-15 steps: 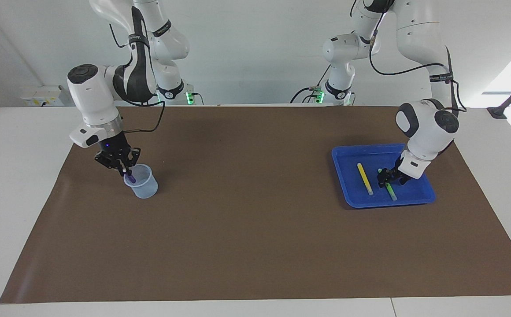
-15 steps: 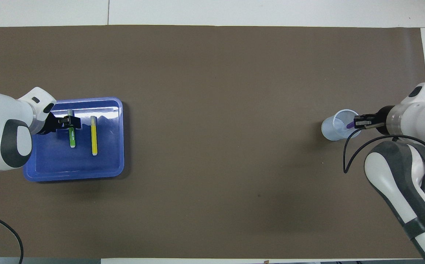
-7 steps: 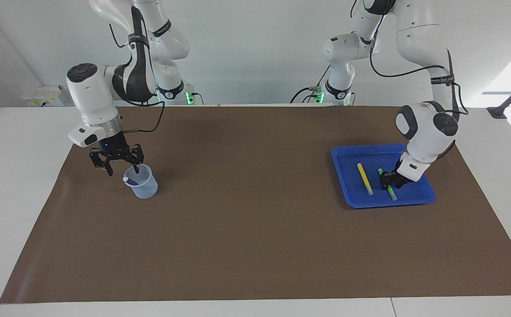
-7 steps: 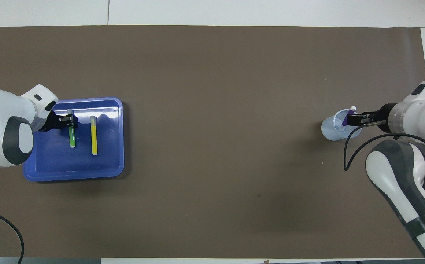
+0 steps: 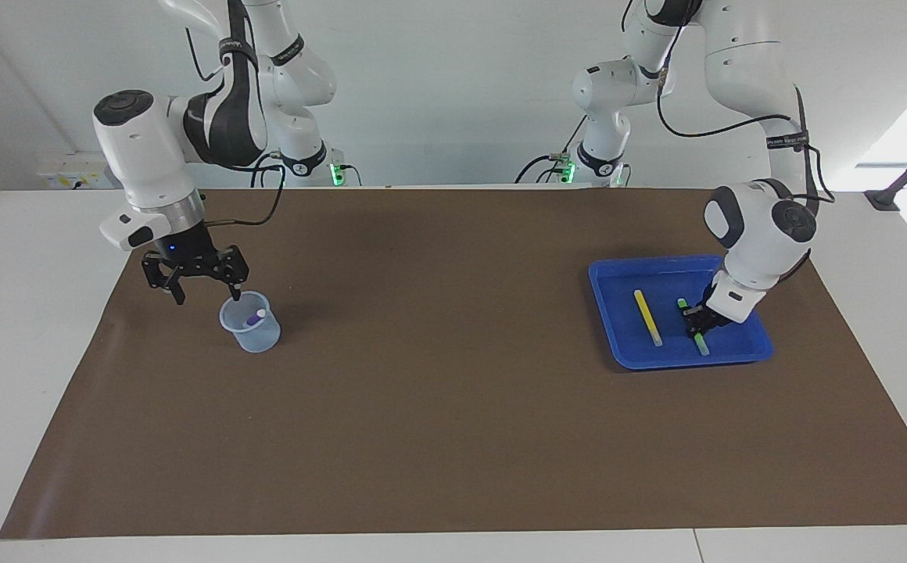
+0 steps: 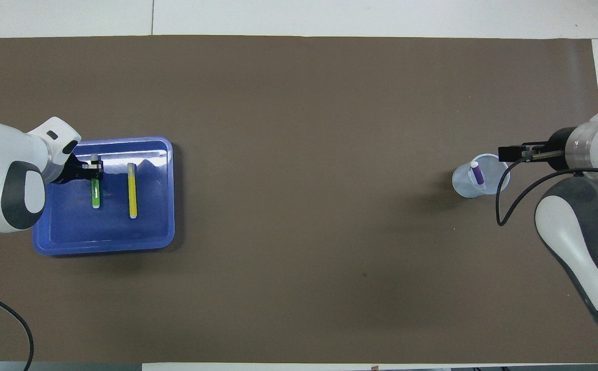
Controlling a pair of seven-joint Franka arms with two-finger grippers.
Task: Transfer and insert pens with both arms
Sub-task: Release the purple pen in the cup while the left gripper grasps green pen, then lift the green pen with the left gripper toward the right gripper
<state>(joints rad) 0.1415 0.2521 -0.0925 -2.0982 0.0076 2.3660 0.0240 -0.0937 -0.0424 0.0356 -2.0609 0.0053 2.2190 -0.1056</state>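
Observation:
The purple pen (image 5: 254, 317) stands slanted inside a clear plastic cup (image 5: 251, 331), pale end up; it also shows in the overhead view (image 6: 477, 174). My right gripper (image 5: 208, 295) is open and empty, raised just above the cup's rim on the side toward the right arm's end of the table. My left gripper (image 5: 694, 319) is down in the blue tray (image 5: 625, 274), shut on the green pen (image 5: 700, 340) near its upper end. The yellow pen (image 5: 647, 317) lies loose in the tray beside the green one.
A brown mat (image 5: 453, 407) covers the table between the cup and the tray. The white bases of my two arms, with green lights (image 5: 335, 173), stand at the table's edge nearest the robots. In the overhead view the tray (image 6: 103, 226) lies at the left arm's end, the cup (image 6: 464, 185) at the right arm's.
My right gripper opened, let the purple pen drop into the cup, and rose away from it. My left gripper closed on the green pen and turned it slightly in the tray.

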